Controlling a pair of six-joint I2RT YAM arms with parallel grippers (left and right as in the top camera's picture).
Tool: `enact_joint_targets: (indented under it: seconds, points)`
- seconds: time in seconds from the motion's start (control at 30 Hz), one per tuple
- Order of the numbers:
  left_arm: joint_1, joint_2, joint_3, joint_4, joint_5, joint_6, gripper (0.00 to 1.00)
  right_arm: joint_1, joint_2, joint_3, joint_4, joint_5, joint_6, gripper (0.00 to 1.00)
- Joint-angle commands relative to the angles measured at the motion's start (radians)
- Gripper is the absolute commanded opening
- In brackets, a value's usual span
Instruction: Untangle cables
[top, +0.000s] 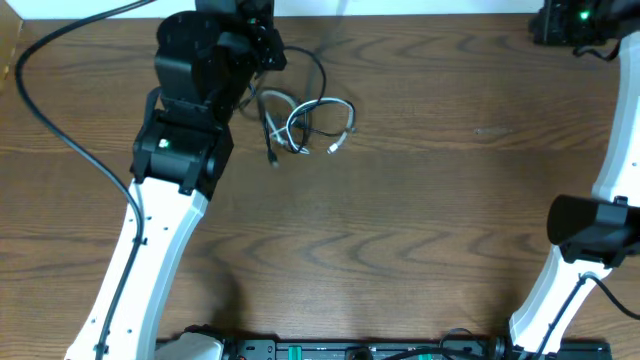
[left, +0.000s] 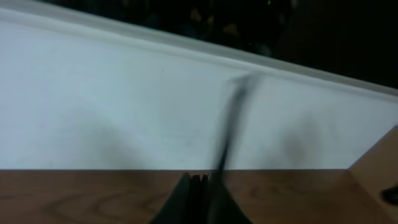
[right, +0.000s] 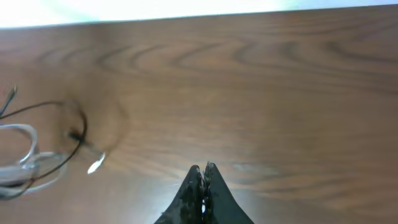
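Both hands are closed. The left hand (left: 196, 180) has its fingertips pressed together, and a blurred black cable (left: 230, 124) rises from just at their 3 o'clock side, up in front of the white wall (left: 93, 106) behind the desk (top: 420, 200). It looks pinched there, though the blur hides the exact point of contact. The right hand (right: 203, 169) is shut on nothing, its tips touching above bare wood.

From overhead, the cables (top: 305, 118) lie in a loose tangle toward 11 o'clock of the desk, near its far edge. The black cable (top: 320, 72) leaves the dark head of the left arm (top: 180, 150), arcs out toward 3 o'clock and drops back into the tangle. A white cable (top: 345, 115) makes overlapping loops at the tangle's middle, with one pale plug end lying at about 5 o'clock of the loops. A thin dark strand with a small plug runs out at 7 o'clock. The black and white loops cross one another; which lies on top cannot be told.

In the right wrist view the same tangle (right: 37, 155) sits at the 9 o'clock edge, well apart from the right hand: a black loop, pale loops partly cut off by the frame, and a bright plug tip just beside them.
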Motion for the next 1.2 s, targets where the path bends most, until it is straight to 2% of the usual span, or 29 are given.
enact_joint_targets:
  seconds: [0.0,0.07,0.13,0.3,0.47,0.57,0.93,1.07,1.17]
  points:
    - [0.002,-0.014,0.020,0.002,0.026,-0.011,0.08,0.032,-0.002,0.006,-0.032,-0.304,-0.236,0.16]
    - [0.002,-0.006,0.020,0.002,0.025,-0.017,0.07,0.057,-0.002,0.006,-0.052,-0.395,-0.297,0.41]
    - [0.003,0.002,0.020,0.002,0.024,-0.037,0.08,0.096,-0.002,0.006,-0.073,-0.451,-0.338,0.56]
    - [0.003,0.011,0.020,0.001,0.022,-0.094,0.08,0.214,0.000,0.006,-0.101,-0.455,-0.465,0.67]
    - [0.003,0.006,0.020,-0.017,0.104,-0.122,0.07,0.321,0.014,0.006,-0.065,-0.454,-0.572,0.72]
    - [0.003,0.001,0.020,-0.029,0.168,-0.135,0.08,0.360,0.039,0.006,-0.020,-0.452,-0.573,0.72]
    - [0.003,-0.001,0.020,-0.050,0.214,-0.273,0.07,0.497,0.187,0.006,0.151,-0.478,-0.604,0.75]
    - [0.002,0.000,0.020,-0.051,0.243,-0.297,0.07,0.536,0.245,0.006,0.272,-0.477,-0.571,0.74]
    - [0.002,0.000,0.020,-0.058,0.243,-0.320,0.08,0.561,0.293,0.006,0.418,-0.437,-0.460,0.72]
